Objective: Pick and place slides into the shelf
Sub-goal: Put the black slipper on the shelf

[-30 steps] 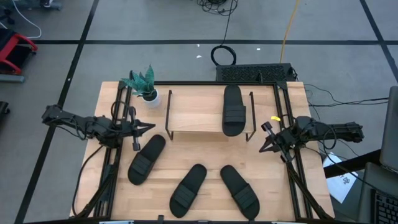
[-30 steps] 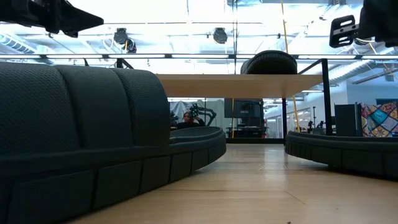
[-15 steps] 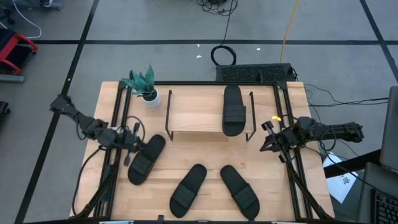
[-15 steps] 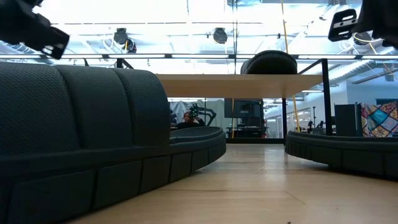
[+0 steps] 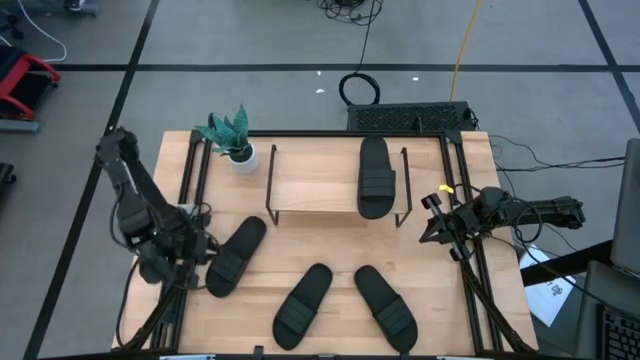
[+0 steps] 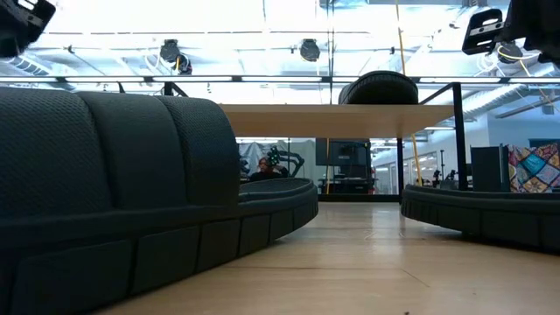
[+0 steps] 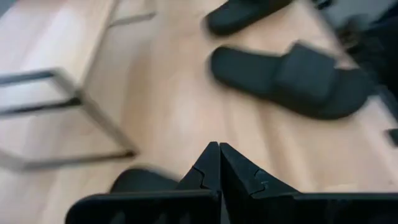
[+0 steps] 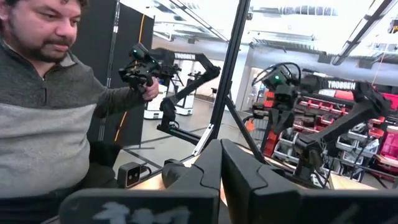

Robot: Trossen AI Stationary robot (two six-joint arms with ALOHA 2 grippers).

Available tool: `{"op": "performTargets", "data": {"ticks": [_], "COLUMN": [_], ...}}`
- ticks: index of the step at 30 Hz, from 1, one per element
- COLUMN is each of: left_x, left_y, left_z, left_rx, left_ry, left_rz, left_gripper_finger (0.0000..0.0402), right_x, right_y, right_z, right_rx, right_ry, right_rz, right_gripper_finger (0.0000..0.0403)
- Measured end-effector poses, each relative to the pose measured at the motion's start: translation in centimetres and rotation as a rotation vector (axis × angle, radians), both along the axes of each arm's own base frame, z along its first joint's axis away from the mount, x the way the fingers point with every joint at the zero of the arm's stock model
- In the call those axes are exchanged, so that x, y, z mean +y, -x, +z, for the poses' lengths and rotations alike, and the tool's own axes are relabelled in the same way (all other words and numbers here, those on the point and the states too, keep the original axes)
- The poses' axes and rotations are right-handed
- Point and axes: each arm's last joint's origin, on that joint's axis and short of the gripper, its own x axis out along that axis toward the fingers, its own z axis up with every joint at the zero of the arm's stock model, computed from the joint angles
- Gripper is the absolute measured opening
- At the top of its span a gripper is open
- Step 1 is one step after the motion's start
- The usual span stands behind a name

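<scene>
- While my left gripper (image 5: 192,250) hangs with its fingers pressed together and nothing between them, just off the toe end of the slide (image 5: 236,255) lying near the left edge of the surface (image 5: 330,235), I judge the step in hand to be the pick of that slide.
- First I must spread the fingers; pressed together as the left wrist view shows them, they cannot take the strap.
- I would come down over the strap at the slide's middle, one finger under it and one over, since the rubbery sole looks too wide and flat to pinch from the sides.
- The shelf (image 5: 310,190) stands at the far edge of the surface, with one slide (image 5: 376,178) already lying on the right part of its board, so the left part of the board is the free place.
- I should carry the slide high enough to pass the shelf's black wire end frame, then set it down parallel to the one already there, beside it without touching.
- Two more slides, (image 5: 303,305) and (image 5: 385,305), lie near the front edge; they wait.
- My right gripper (image 5: 432,230), also pressed together and holding nothing, waits at the right edge of the surface, beside the shelf.
- The potted plant (image 5: 230,137) at the far left corner is near my carrying path; I keep clear of it.
</scene>
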Motion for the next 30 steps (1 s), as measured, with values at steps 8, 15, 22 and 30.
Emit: {"op": "performTargets", "data": {"ticks": [8,15,22,30], "left_x": [2.1,3.6,5.3,6.9], "left_y": [-0.6,-1.7,-3.1,-5.2], "left_z": [2.8,3.1,3.2,1.0], "left_rx": [0.176,0.333,0.482,0.571], "left_ry": [-0.016,0.105,0.36,0.268], "left_rz": [0.263,0.195,0.147,0.174], "left_gripper_finger": [0.0,0.0,0.0,0.0002], "right_x": [0.0,0.1,0.1,0.1], "right_y": [-0.3,-1.0,-1.3,-1.4], "right_z": [-0.2,-0.6,-0.9,-0.9], "right_rx": [0.03,0.075,0.081,0.092], "right_ry": [-0.003,0.017,0.058,0.06], "right_rz": [-0.002,-0.005,-0.014,-0.014], "right_gripper_finger": [0.0,0.0,0.0,0.0]}}
